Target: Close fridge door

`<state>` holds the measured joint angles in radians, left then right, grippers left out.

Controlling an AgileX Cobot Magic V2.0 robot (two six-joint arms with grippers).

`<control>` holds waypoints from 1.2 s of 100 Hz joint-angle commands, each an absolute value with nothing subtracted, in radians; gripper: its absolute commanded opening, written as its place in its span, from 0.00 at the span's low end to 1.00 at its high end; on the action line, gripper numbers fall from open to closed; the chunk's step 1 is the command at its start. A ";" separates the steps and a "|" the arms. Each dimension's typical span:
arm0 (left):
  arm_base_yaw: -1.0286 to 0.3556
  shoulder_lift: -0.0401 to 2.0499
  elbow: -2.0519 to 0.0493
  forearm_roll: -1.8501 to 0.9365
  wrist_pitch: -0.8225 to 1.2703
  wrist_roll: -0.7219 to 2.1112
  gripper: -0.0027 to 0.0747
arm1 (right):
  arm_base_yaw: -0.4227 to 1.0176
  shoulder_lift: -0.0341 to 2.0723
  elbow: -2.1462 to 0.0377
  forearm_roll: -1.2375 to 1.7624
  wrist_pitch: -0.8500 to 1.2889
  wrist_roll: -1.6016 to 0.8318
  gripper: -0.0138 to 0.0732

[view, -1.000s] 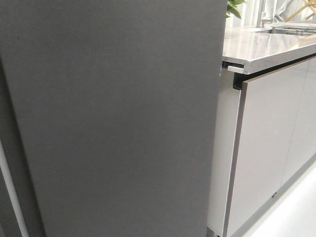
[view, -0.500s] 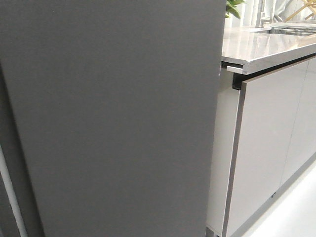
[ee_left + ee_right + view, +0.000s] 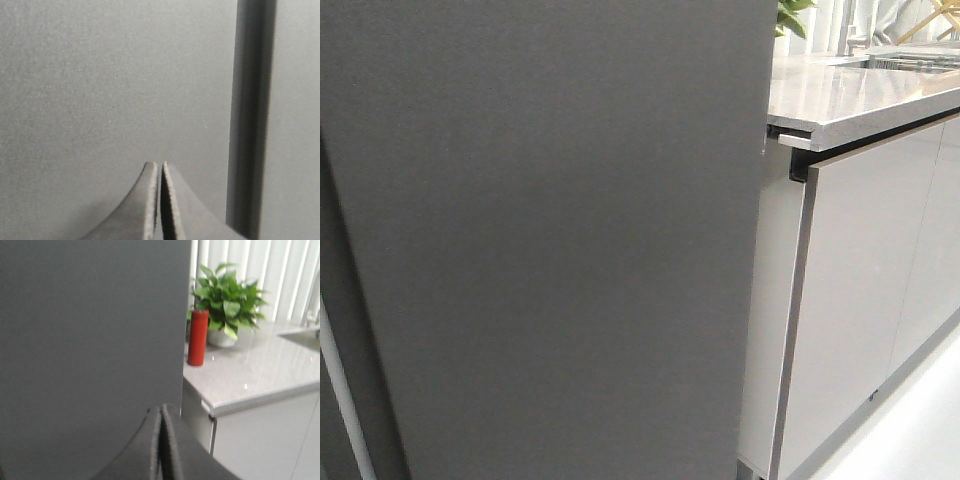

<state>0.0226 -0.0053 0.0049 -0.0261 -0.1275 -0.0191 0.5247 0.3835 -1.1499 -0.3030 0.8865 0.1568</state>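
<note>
The fridge door point(image 3: 550, 240) is a big matte charcoal-grey panel that fills most of the front view; only its outer face shows. It also fills the left wrist view point(image 3: 110, 80), with a dark vertical gap point(image 3: 250, 115) beside it. My left gripper point(image 3: 160, 165) is shut and empty, its tips right at the panel. The door takes the left part of the right wrist view point(image 3: 90, 325). My right gripper point(image 3: 161, 409) is shut and empty, close to the door's edge. Neither gripper shows in the front view.
A grey countertop point(image 3: 860, 95) runs to the right of the door over glossy light-grey cabinet doors point(image 3: 860, 290). A red bottle point(image 3: 198, 337) and a potted green plant point(image 3: 227, 297) stand on the counter point(image 3: 250, 375). Pale floor point(image 3: 910, 440) shows at lower right.
The door's right edge has shifted slightly to the left in the front view, and the cabinet edge with it. Both shifts are small.
</note>
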 commanded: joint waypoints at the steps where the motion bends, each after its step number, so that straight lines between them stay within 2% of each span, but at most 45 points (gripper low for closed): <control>1: 0.018 -0.016 0.040 -0.030 -0.200 -0.023 0.01 | 0.520 0.323 -1.090 -0.331 0.830 0.177 0.11; 21: 0.018 -0.016 0.040 -0.030 -0.200 -0.023 0.01 | 0.520 0.226 -0.985 -0.318 0.816 0.177 0.11; 92: 0.018 -0.016 0.040 -0.030 -0.200 -0.023 0.01 | 0.520 0.226 -0.959 -0.327 0.843 0.177 0.11; 104: 0.018 -0.016 0.040 -0.030 -0.200 -0.023 0.01 | 0.435 0.220 -0.910 -0.331 0.780 0.177 0.11; 120: 0.018 -0.016 0.040 -0.030 -0.200 -0.023 0.01 | 0.237 0.192 -0.717 -0.307 0.562 0.177 0.11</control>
